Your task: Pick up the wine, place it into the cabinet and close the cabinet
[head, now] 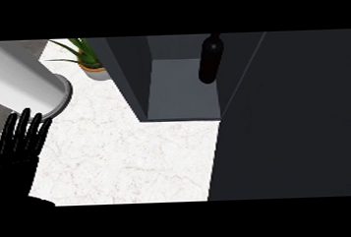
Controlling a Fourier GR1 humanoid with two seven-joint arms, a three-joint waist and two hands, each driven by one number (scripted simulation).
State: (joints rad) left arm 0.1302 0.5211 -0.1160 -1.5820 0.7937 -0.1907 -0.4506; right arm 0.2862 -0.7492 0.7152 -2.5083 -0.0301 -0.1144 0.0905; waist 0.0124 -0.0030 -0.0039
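Note:
A dark wine bottle [211,60] stands upright on the grey shelf inside the open cabinet [183,95], toward its right side. The cabinet's dark door [287,116] swings out and fills the right half of the head view. My left hand [18,145] rests at the lower left with its fingers straight and pointing up, holding nothing, far from the bottle. My right hand does not show anywhere.
A white cylindrical container [21,81] stands at the upper left on the white marble counter [129,156]. A small potted green plant [89,59] sits behind it, next to the cabinet's left wall.

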